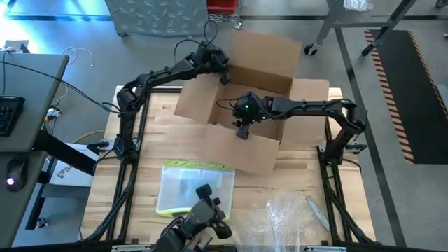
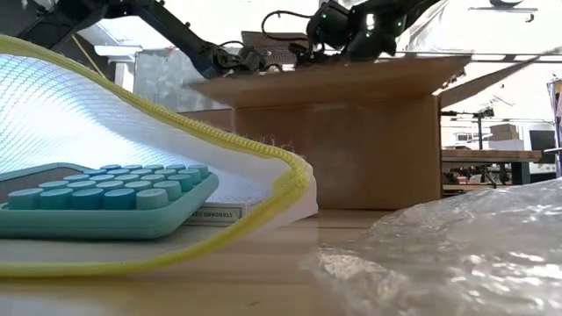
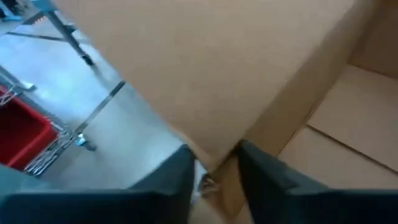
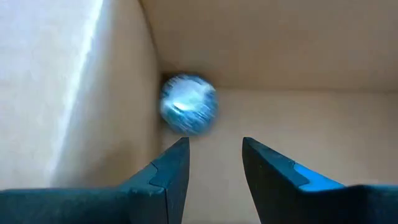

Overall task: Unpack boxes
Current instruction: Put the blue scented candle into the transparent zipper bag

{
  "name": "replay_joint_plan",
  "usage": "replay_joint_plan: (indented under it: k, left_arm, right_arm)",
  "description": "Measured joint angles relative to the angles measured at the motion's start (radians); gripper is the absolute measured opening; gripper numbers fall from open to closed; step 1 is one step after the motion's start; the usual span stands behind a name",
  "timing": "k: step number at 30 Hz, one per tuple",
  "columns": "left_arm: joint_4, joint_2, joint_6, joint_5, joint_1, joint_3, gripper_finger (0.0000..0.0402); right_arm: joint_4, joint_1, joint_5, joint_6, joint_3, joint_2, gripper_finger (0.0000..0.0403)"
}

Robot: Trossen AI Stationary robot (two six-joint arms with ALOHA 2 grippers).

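The brown cardboard box [image 1: 245,150] stands in the middle of the table with its flaps spread open; the low view shows its near wall [image 2: 342,149]. My left gripper [image 1: 224,75] is at the box's far left corner, closing on the cardboard there. My right gripper [image 1: 243,131] hangs open over the inside of the box, pointing slantwise down. In the right wrist view its fingers [image 4: 216,155] are apart with nothing between them. Just beyond them a small shiny blue ball [image 4: 188,104] lies on the box floor in a corner, against the wall. My left gripper has a cardboard corner [image 3: 217,152] between its two fingers, at the left end of the box's far flap. One finger [image 3: 180,174] stands outside the box and the other [image 3: 258,168] inside. The fingers come slanting down from the table's left. The box stays on the table.
A clear mesh pouch with a yellow edge [image 1: 196,185] lies near the front edge; it holds a teal keyboard [image 2: 105,197]. Crinkly clear film [image 1: 287,217] lies at the front right beside a small metal strip [image 1: 316,210]. A black camera mount [image 1: 203,213] stands at the front.
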Motion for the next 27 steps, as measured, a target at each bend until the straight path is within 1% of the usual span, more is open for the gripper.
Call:
replay_joint_plan:
  k: [2,3,5,9,11,13,15,18,21,23,24,26,27]
  left_arm:
    - [-0.018,-0.021,0.004,-0.017,0.000,-0.003,0.0024]
    - [-0.026,-0.033,0.010,-0.035,-0.001,-0.005,0.0014]
    - [-0.032,-0.060,0.043,-0.101,-0.012,-0.008,0.0012]
    - [-0.026,-0.147,0.161,-0.295,-0.060,-0.007,0.0002]
    - [-0.014,-0.186,0.207,-0.415,-0.100,-0.004,0.0001]
    - [-0.014,-0.218,0.247,-0.525,-0.148,-0.004,0.0000]
    - [-0.025,-0.248,0.291,-0.602,-0.202,-0.004,0.0000]
    - [-0.042,-0.282,0.319,-0.712,-0.287,-0.004,0.0000]
    - [-0.059,-0.293,0.344,-0.865,-0.378,-0.004,0.0000]
    - [-0.062,-0.292,0.368,-0.979,-0.433,-0.004,0.0000]
    - [-0.063,-0.292,0.371,-1.019,-0.459,-0.004,0.0000]
    - [-0.061,-0.292,0.357,-1.045,-0.497,-0.004,0.0000]
    - [-0.061,-0.292,0.346,-1.046,-0.514,-0.004,0.0000]
  right_arm:
    - [-0.006,0.020,0.077,-0.009,0.000,-0.030,0.0133]
    - [-0.008,0.032,0.125,-0.018,0.000,-0.051,0.0133]
    - [-0.017,0.053,0.206,-0.042,0.000,-0.100,0.0133]
    - [-0.058,0.074,0.330,-0.067,0.000,-0.195,0.0133]
    - [-0.085,0.068,0.368,-0.022,0.001,-0.237,0.0133]
    - [-0.120,0.049,0.384,0.041,0.001,-0.260,0.0133]
    - [-0.160,0.022,0.382,0.076,0.001,-0.263,0.0134]
    - [-0.200,-0.025,0.356,0.070,-0.013,-0.252,0.0137]
    - [-0.180,-0.077,0.275,0.064,-0.090,-0.249,0.0147]
    - [-0.145,-0.106,0.232,0.064,-0.151,-0.249,0.0160]
    - [-0.129,-0.120,0.213,0.069,-0.180,-0.249,0.0167]
    - [-0.071,-0.141,0.155,0.072,-0.246,-0.249,0.0184]
    - [-0.009,-0.150,0.115,0.065,-0.284,-0.249,0.0193]
